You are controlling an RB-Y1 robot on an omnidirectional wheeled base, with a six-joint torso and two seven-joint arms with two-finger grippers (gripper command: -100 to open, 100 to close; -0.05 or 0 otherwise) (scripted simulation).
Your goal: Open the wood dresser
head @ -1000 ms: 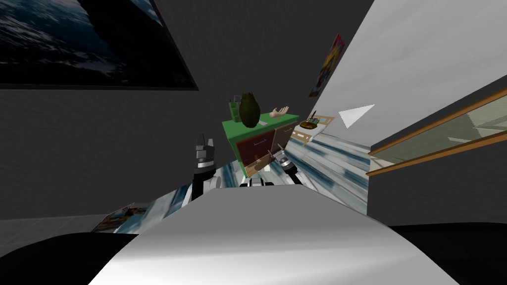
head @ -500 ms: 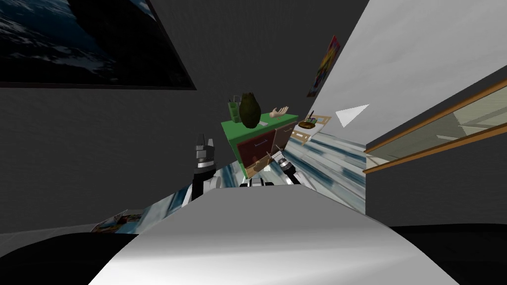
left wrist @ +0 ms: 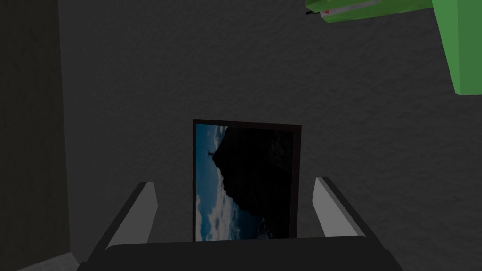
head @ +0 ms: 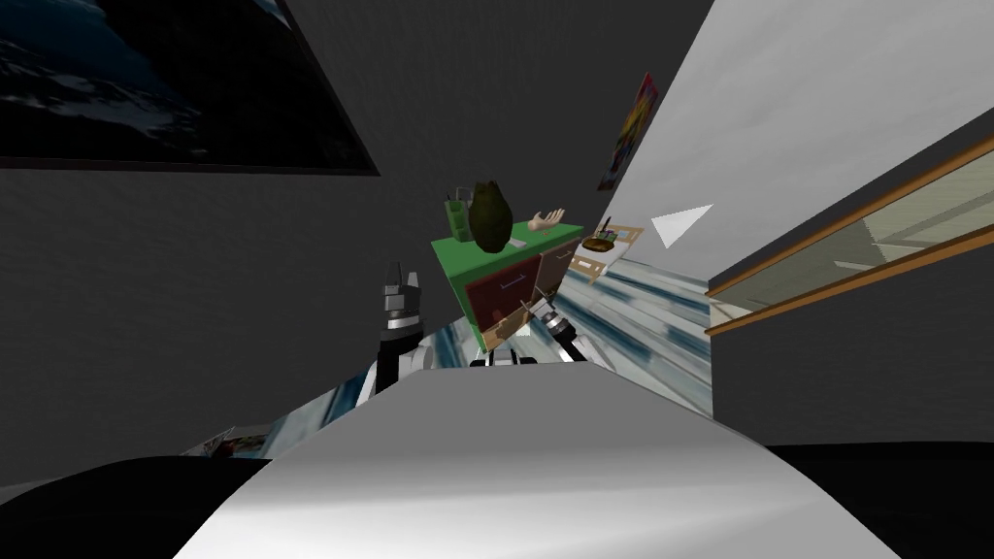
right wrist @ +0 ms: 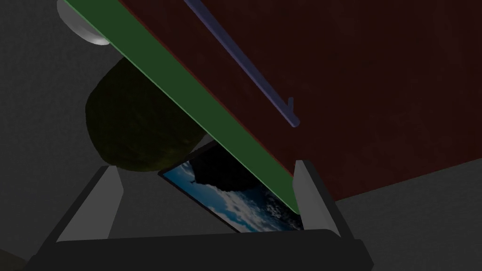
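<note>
R gripper (right wrist: pixel 205 168) spread wide, empty; dresser (head: pixel 495 286) handle (right wrist: pixel 242 63) ahead of fingertips, ungrasped. Drawer front (right wrist: pixel 376 94) appears shut; pull pending. L gripper (left wrist: pixel 235 183) wide, idle.

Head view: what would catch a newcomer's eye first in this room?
The bright green dresser with dark red drawer fronts stands out, dead ahead against the grey wall. A dark vase-like object sits on top, and the right gripper reaches open-fingered at its lower front.

The dresser (right wrist: pixel 400 94) handle (right wrist: pixel 240 62) is cut off; the green top (right wrist: pixel 188 94) half hides a perhaps vase-like lump (right wrist: pixel 132 122).
</note>
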